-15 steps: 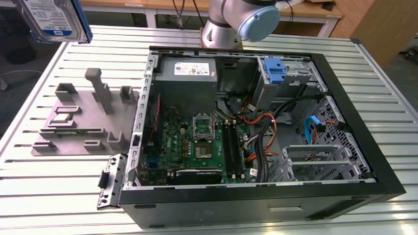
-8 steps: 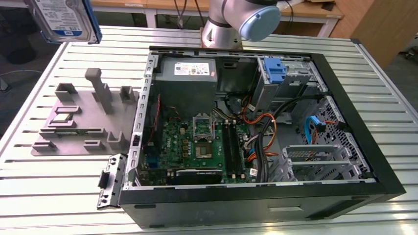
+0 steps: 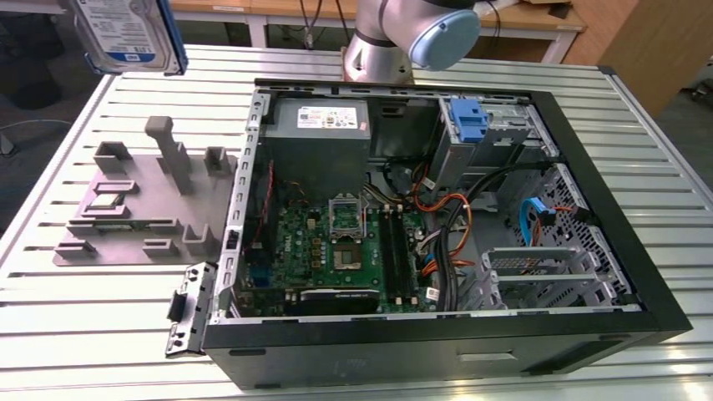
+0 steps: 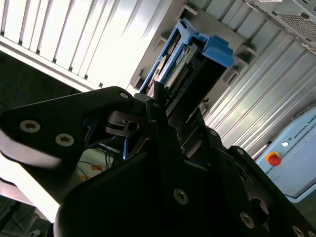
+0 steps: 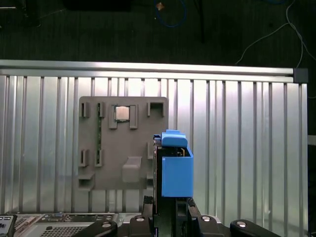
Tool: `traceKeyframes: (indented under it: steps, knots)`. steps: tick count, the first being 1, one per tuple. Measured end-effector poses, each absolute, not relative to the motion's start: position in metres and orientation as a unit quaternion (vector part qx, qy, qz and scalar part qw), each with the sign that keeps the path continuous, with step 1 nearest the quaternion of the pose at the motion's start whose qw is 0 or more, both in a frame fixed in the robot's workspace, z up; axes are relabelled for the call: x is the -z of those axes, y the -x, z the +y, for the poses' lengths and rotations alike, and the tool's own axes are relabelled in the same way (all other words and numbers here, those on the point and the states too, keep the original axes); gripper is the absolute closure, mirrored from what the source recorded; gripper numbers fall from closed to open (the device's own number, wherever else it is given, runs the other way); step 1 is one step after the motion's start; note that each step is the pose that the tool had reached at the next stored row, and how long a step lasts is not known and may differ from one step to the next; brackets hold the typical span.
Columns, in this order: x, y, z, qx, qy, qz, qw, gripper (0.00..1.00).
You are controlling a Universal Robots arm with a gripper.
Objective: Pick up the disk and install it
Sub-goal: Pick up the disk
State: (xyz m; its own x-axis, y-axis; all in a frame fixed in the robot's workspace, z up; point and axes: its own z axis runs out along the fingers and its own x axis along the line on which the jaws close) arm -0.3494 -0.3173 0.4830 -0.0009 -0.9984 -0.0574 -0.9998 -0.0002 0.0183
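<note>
- At the exterior view's far left we find the disk (image 3: 120, 33) held aloft over the table (image 3: 67, 334) edge, its label face towards the camera.
- We record the gripper (image 5: 168, 206) closed on the disk: in both wrist views the jaws clamp its near end. The disk stands on edge, and its long axis runs straight out beyond the fingertips, blue bracket (image 5: 177, 170) foremost.
- Next rightward, the grey fixture plate (image 3: 134, 209) lies flat on the table. In the first wrist view it sits beneath the disk, with clear air between them.
- Further right stands the open computer case (image 3: 446, 342), well apart from the disk; part of the fixture plate lies between the two.
- At the case's side nearest the exterior view's right we note a bay holding a blue carrier (image 3: 473, 121) and a grey drive cage (image 3: 546, 271). We judge the disk's seat to be on this side, so the case's full width separates it from the held disk.
</note>
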Motion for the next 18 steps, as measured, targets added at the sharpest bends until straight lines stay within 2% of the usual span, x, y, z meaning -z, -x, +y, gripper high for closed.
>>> traceKeyframes:
  steps: [18]
  knots:
    - [-0.483, 0.340, -0.348, -0.027, 0.707, 0.707, 0.014, 0.65]
